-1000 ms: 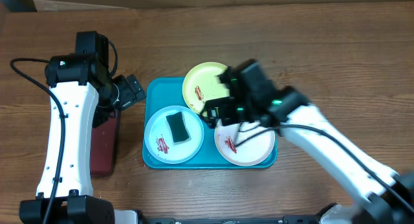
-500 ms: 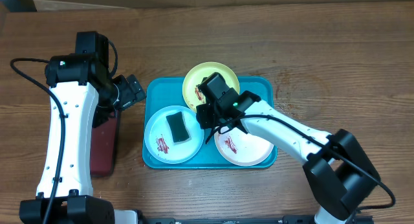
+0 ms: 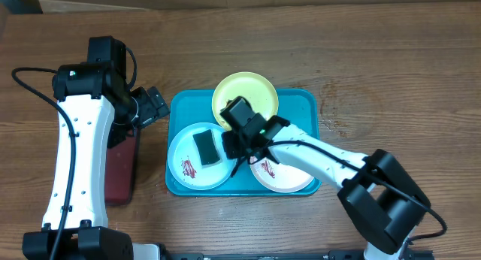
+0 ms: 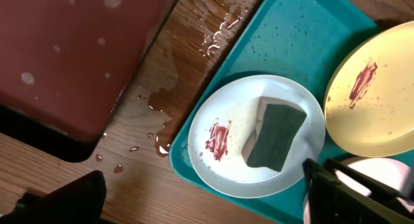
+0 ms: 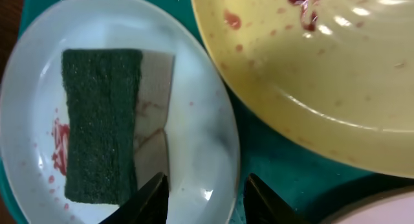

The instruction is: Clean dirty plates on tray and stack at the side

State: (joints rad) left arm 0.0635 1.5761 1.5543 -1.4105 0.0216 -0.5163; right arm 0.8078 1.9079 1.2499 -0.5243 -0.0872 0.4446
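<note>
The turquoise tray (image 3: 301, 102) holds three plates. The light blue plate (image 3: 184, 151) has a red smear and a dark green sponge (image 3: 205, 147) lying on it. The lime green plate (image 3: 252, 91) sits at the back and the white plate (image 3: 293, 177) at the front right, both smeared. My right gripper (image 3: 231, 143) hovers low over the blue plate's right rim (image 5: 223, 140). It is open, its jaws narrowed and empty, the sponge (image 5: 100, 127) just to their left. My left gripper (image 3: 154, 107) hangs wide open beside the tray's left edge.
A dark red tray (image 3: 120, 170) lies on the wooden table left of the turquoise one, under my left arm. Water drops (image 4: 145, 114) wet the table between the two trays. The right arm's white links stretch across the tray's front right.
My right gripper has swung left from above the green and white plates to the blue plate's right rim. Its jaws have narrowed. The left arm has not moved.
</note>
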